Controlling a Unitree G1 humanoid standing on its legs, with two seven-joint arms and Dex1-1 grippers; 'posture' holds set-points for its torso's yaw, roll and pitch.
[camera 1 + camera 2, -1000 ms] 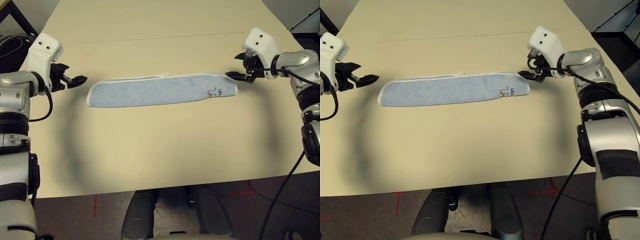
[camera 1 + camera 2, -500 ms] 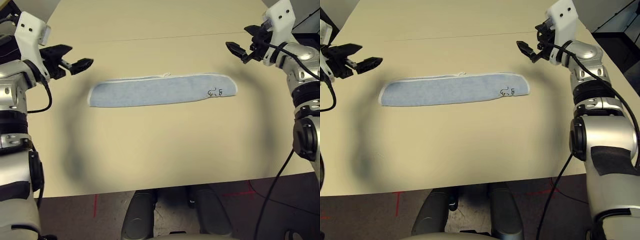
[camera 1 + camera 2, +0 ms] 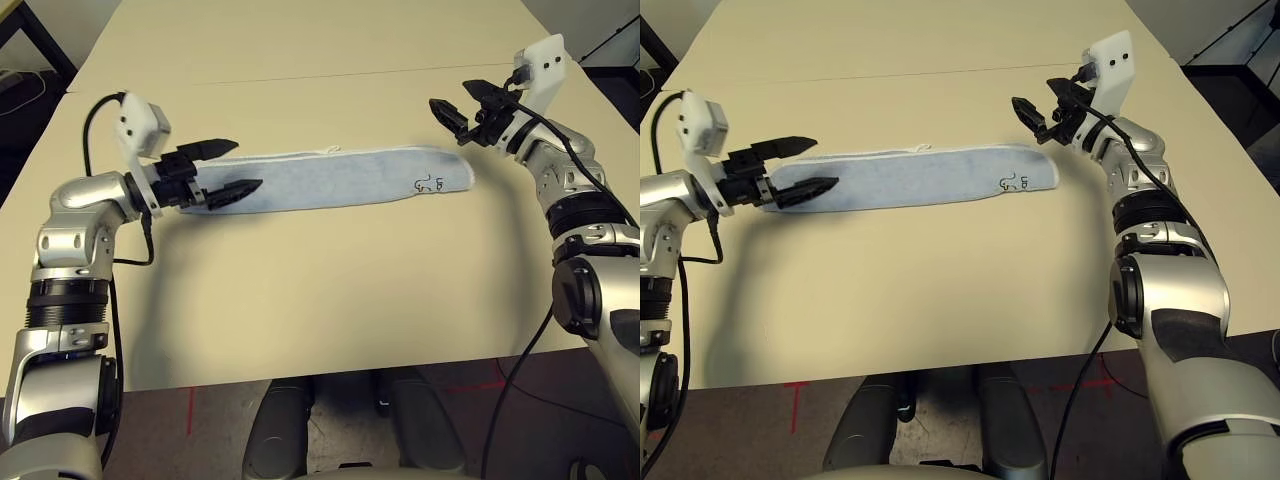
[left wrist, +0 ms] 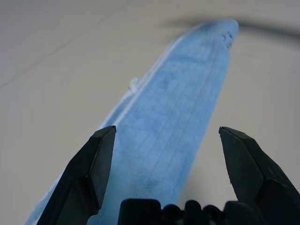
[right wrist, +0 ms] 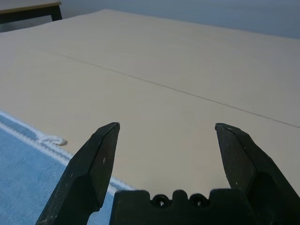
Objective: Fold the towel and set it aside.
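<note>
The towel (image 3: pixel 330 178) lies flat on the tan table (image 3: pixel 330 300) as a long, narrow light-blue strip running left to right. It has white edging and a small dark mark (image 3: pixel 430 183) near its right end. My left gripper (image 3: pixel 250 165) hovers over the towel's left end, open, with one finger on either side of the strip. The left wrist view shows the towel (image 4: pixel 178 117) stretching away between the fingers (image 4: pixel 89 173). My right gripper (image 3: pixel 447 92) hangs open in the air just beyond the towel's right end, holding nothing. Part of the towel (image 5: pixel 18 154) appears in the right wrist view.
A thin seam (image 3: pixel 300 78) crosses the table behind the towel. The table's front edge (image 3: pixel 330 372) is close to my body, with dark floor and red tape marks (image 3: pixel 190 410) below it. Bare tabletop surrounds the towel on all sides.
Both grippers lifted away from the towel's ends. The left one then swung inward over the left end, while the right drifted slightly inward and stayed raised. The towel has not moved.
</note>
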